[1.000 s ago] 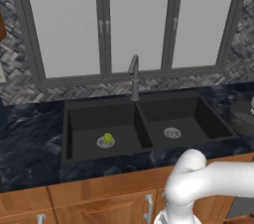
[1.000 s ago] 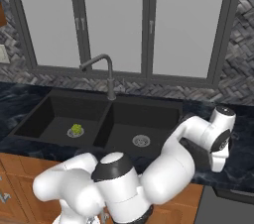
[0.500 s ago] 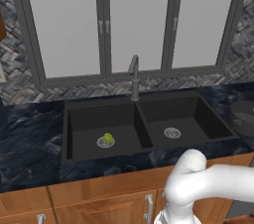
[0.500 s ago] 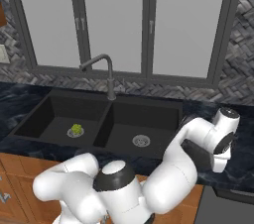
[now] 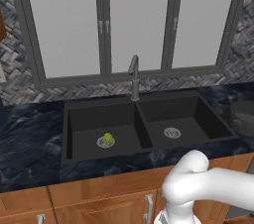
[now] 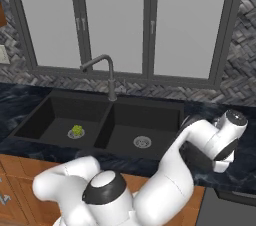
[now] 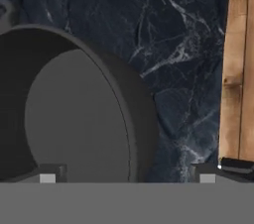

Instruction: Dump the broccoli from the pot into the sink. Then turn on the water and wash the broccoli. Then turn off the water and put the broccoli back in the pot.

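The broccoli (image 5: pixel 107 138), a yellow-green knobbly lump, sits on the left drain (image 5: pixel 105 142).

Yellow-green broccoli (image 5: pixel 107 138), matte black sink (image 5: pixel 74 119), dark grey pot (image 7: pixel 74 119), blue-black veined marble counter (image 7: pixel 163 44)

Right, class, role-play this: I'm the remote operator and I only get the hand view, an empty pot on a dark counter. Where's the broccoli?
Observer: The broccoli lies in the left basin of the sink, on the drain.
Operator: And where is this pot relative to the sink?
Observer: The pot sits on the counter, just right of the right basin.
Operator: Which way does the faucet point?
Observer: The faucet spout reaches over the left basin, and no water is visible.
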### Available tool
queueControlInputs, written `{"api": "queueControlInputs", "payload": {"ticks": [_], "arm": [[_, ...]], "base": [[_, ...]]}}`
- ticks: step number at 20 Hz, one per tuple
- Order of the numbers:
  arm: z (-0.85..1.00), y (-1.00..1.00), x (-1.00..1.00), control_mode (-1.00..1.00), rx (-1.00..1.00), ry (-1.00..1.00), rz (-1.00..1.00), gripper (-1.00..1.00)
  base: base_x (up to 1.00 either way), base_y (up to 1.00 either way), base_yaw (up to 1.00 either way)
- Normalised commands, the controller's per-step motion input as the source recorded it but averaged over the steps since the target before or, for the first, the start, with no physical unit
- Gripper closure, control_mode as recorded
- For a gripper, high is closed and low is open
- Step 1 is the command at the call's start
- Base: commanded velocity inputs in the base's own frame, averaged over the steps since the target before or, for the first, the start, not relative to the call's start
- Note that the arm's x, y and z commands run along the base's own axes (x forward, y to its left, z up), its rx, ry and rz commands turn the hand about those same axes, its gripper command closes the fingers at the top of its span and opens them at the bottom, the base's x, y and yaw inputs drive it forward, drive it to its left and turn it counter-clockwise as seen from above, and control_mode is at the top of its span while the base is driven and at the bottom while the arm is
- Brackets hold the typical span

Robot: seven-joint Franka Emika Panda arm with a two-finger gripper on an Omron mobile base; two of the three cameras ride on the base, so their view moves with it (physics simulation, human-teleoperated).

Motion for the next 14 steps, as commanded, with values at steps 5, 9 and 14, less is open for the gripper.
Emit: {"api": "queueControlInputs", "payload": {"ticks": [5,9,14], "arm": [[0.55,0.79,-0.03,-1.00,-0.02,-0.22,-0.06,-1.00],[0.47,0.79,-0.02,-1.00,-0.06,-0.13,-0.10,-1.00],[0.42,0.72,0.00,-1.00,-0.06,-0.01,-0.04,-1.00]], "base": [[0.00,0.00,0.00],[0.00,0.00,0.00],[0.00,0.00,0.00]]}}
